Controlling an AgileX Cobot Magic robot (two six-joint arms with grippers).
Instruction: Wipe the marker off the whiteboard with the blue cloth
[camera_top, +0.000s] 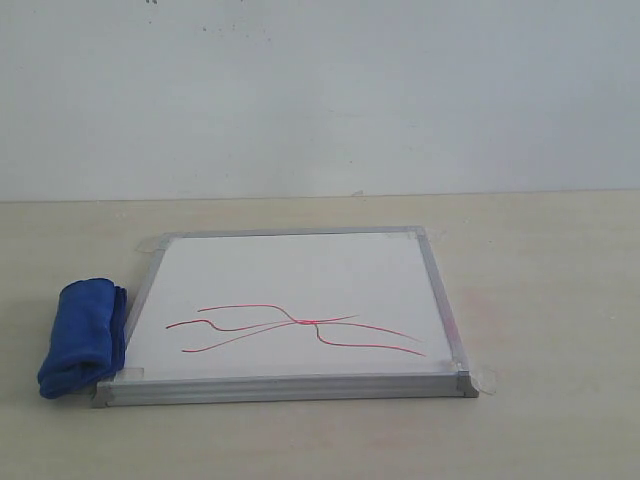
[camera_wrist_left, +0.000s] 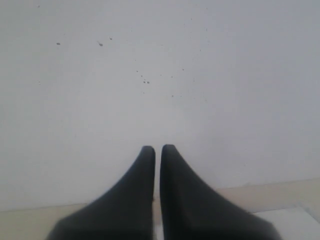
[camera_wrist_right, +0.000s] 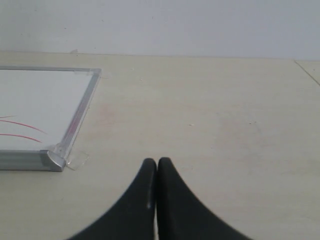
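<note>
**Figure. Opening state of the wiping task; no step is done yet.**

The left gripper (camera_wrist_left: 157, 150) has its fingers drawn together, with only a thin slit between the tips and nothing pinched. Its camera faces mostly the wall (camera_wrist_left: 160, 75), with a strip of table below, and the cloth does not show in it. The right gripper (camera_wrist_right: 157, 162) has its fingers pressed together and is likewise empty. It hangs over bare table (camera_wrist_right: 210, 125), near a taped corner of the whiteboard (camera_wrist_right: 40, 95). Neither gripper appears in the exterior view.

In the exterior view the whiteboard (camera_top: 300, 270) lies flat on the table (camera_top: 560, 300), with tape tabs (camera_top: 484, 380) at its corners. The marker (camera_top: 300, 320), thin red wavy lines that cross one another, fills the half of the board toward 6 o'clock. The lines look whole and unsmeared. The blue cloth (camera_top: 82, 335) lies as a rolled bundle at the board's 9 o'clock, touching the frame near the 7 o'clock corner. It is on the table, not on the board.

Judged progress: nothing has been wiped and the cloth has not been grasped. What is left is to open a gripper, probably the left as the cloth lies on its side, then take up the cloth, carry it onto the board and rub across the red lines until the surface is white.
</note>
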